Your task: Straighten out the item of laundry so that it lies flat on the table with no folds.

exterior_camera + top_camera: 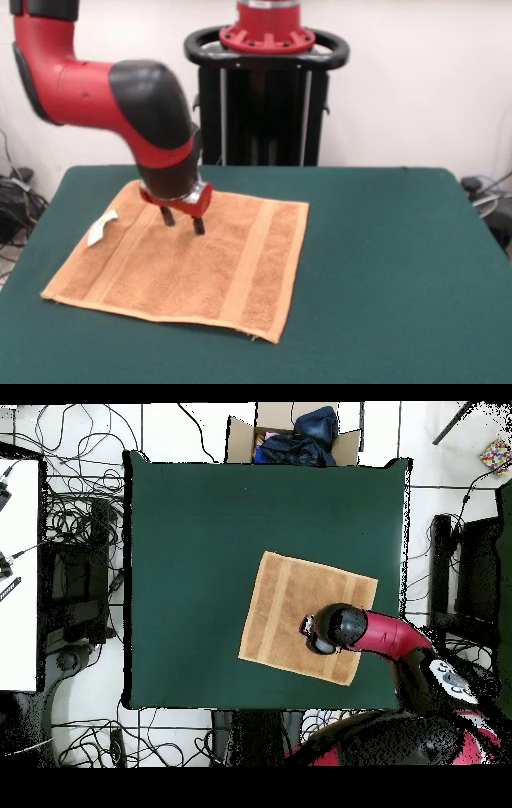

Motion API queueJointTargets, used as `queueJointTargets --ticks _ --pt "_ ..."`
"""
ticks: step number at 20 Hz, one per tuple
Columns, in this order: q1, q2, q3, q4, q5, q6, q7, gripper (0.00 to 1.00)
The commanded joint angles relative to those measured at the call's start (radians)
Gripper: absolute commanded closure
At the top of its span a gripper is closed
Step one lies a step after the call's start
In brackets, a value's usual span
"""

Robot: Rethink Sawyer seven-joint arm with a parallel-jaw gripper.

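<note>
- The front camera is looking across the worktop (384,264) from its near edge, low and fairly close, facing the pedestal (266,88) at the far edge.
- The overhead camera is looking straight down from high up, taking in all four worktop (220,524) corners, with the robot's base at the bottom.
- Both views are sharing the worktop and the arm (120,92).

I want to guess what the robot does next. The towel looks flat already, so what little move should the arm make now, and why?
Probably lift straight up and draw back. The towel lies spread on the table with no fold showing in either view, and its white tag sticks out at one edge. The gripper hangs open just over the cloth, holding nothing, so more tugging could wrinkle it.
</note>
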Motion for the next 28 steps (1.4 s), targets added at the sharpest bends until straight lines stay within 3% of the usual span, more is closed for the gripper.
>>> queueJointTargets --ticks 1,5,9,18,21,24,28 --pt "0.079 -0.020 -0.094 0.301 -0.289 -0.546 0.086 0.00" --pt "0.092 -0.127 -0.084 0.357 -0.270 -0.646 0.132 0.00" --pt "0.036 -0.286 0.017 0.409 -0.193 -0.485 0.072 0.00" --pt "-0.035 -0.566 0.183 0.419 0.017 -0.149 -0.066 0.00" --pt "-0.042 -0.607 0.210 0.402 0.042 -0.088 -0.080 0.00" --pt "-0.047 -0.633 0.222 0.399 0.020 -0.106 -0.074 0.00" --pt "-0.033 -0.600 0.211 0.317 -0.034 -0.103 -0.064 0.00"
